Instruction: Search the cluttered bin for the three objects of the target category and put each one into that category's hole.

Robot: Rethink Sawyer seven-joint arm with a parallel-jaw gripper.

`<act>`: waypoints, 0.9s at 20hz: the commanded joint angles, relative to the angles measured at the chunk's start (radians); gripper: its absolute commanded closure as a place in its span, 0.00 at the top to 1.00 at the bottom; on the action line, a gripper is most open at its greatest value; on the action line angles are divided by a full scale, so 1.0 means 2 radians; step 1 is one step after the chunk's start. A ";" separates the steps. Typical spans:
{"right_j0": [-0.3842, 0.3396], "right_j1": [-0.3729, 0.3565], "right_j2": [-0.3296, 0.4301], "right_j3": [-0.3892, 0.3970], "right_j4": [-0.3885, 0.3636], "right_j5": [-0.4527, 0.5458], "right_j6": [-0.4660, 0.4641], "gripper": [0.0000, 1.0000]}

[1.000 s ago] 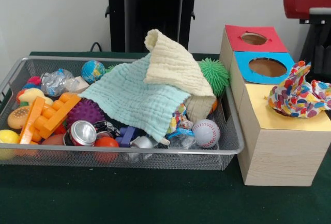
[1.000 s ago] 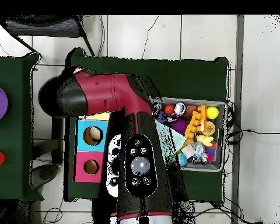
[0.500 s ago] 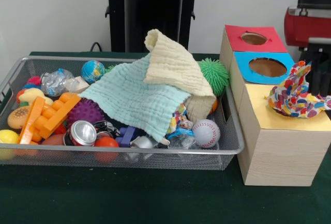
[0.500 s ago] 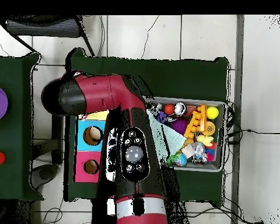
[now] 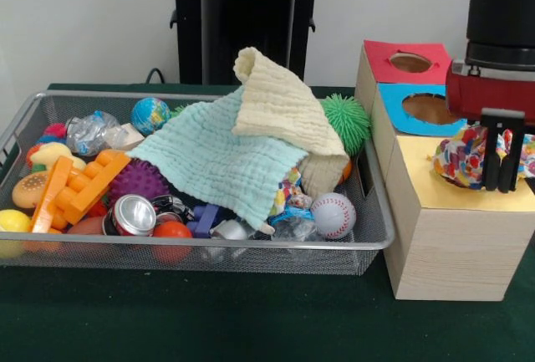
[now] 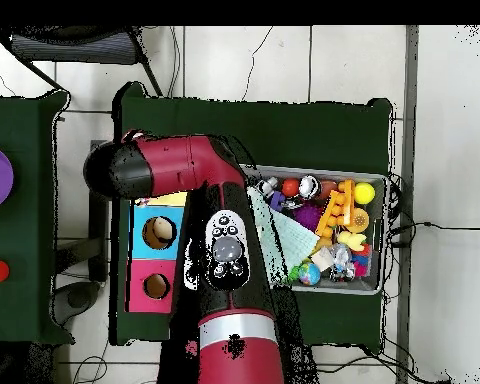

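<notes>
The gripper [image 5: 502, 186] hangs directly in front of the polka-dot cloth [image 5: 458, 157], its dark fingers pointing down, closed, holding nothing. The cloth is bunched directly behind the fingertips, over the hole of the yellow-topped box [image 5: 435, 191], not fully inside. Risk: a downward push could snag fabric on the fingers and drag it back out on retraction. Further pieces probably lie well off to the side in the bin [image 5: 368, 241], under the mint cloth [image 5: 221, 161].

No text, label, brand or number can be read in either view. The crushed can [image 5: 132, 214] in the bin [image 5: 380, 237] shows bare metal and some red.
</notes>
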 commanded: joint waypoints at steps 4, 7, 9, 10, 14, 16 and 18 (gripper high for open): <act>-0.003 0.033 -0.001 -0.005 -0.025 -0.051 0.017 0.00; 0.000 0.035 -0.007 -0.004 -0.026 -0.058 0.020 0.00; 0.004 0.035 -0.013 -0.005 -0.028 -0.059 0.023 0.00; 0.004 0.037 -0.012 -0.006 -0.027 -0.056 0.020 0.00; 0.005 0.046 -0.011 -0.007 -0.022 -0.017 0.005 0.00; 0.007 0.045 -0.014 -0.005 -0.022 0.002 0.001 0.00; 0.013 0.039 -0.023 -0.005 -0.022 0.031 -0.001 0.00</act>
